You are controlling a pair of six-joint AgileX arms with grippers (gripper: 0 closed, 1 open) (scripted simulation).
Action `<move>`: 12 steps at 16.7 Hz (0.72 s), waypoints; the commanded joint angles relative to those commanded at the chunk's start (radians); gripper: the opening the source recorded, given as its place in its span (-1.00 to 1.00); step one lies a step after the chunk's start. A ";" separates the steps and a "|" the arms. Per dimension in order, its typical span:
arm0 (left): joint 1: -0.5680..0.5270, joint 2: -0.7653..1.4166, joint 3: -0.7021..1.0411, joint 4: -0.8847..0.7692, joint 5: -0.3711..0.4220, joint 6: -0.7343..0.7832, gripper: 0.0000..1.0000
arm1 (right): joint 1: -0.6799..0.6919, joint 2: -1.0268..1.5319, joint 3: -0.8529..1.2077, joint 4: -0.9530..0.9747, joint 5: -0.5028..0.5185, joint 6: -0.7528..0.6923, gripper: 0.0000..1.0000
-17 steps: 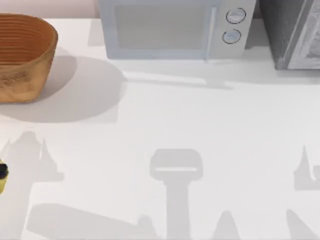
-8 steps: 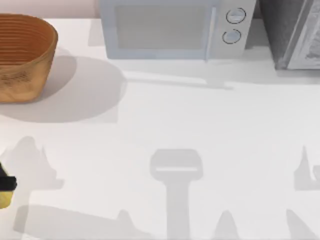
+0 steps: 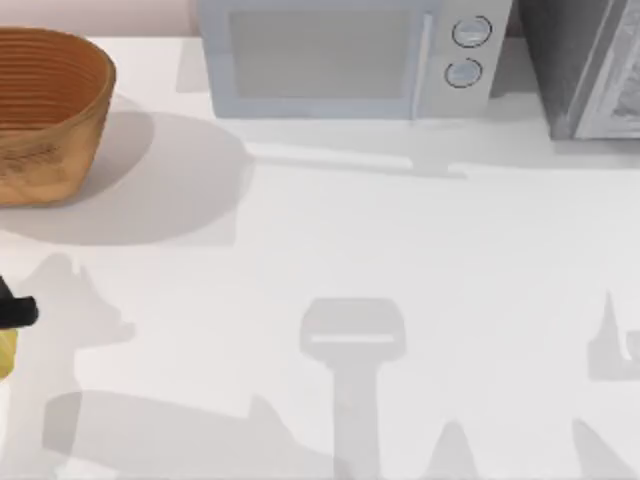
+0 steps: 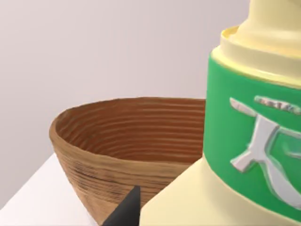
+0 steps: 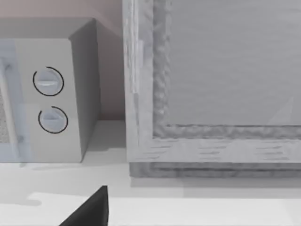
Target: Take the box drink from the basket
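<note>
The box drink (image 4: 244,141) is a pale yellow carton with a green band and looms close in the left wrist view. My left gripper (image 3: 14,312) is at the table's far left edge, shut on the box drink (image 3: 5,356), in front of the basket and outside it. One black fingertip (image 4: 124,209) shows beside the carton. The woven orange-brown basket (image 3: 50,110) stands at the back left, and its ribbed inside (image 4: 136,136) lies behind the carton. My right gripper (image 5: 89,212) is parked at the right, facing the grey cabinet.
A white microwave (image 3: 340,60) stands at the back middle, its two dials (image 5: 49,99) also in the right wrist view. A grey cabinet (image 3: 585,65) fills the back right corner. Arm shadows fall across the white table (image 3: 400,240).
At the left edge my left gripper with the yellow carton dipped toward the front, then moved back toward the basket. Its shadow shifted with it. Basket and microwave stayed put.
</note>
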 joint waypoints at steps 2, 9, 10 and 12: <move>-0.068 0.122 0.018 0.110 -0.155 0.010 -1.00 | 0.000 0.000 0.000 0.000 0.000 0.000 1.00; -0.292 0.524 0.076 0.474 -0.671 0.042 -1.00 | 0.000 0.000 0.000 0.000 0.000 0.000 1.00; -0.319 0.567 0.084 0.516 -0.721 0.045 -1.00 | 0.000 0.000 0.000 0.000 0.000 0.000 1.00; -0.365 0.637 0.097 0.583 -0.796 0.052 -1.00 | 0.000 0.000 0.000 0.000 0.000 0.000 1.00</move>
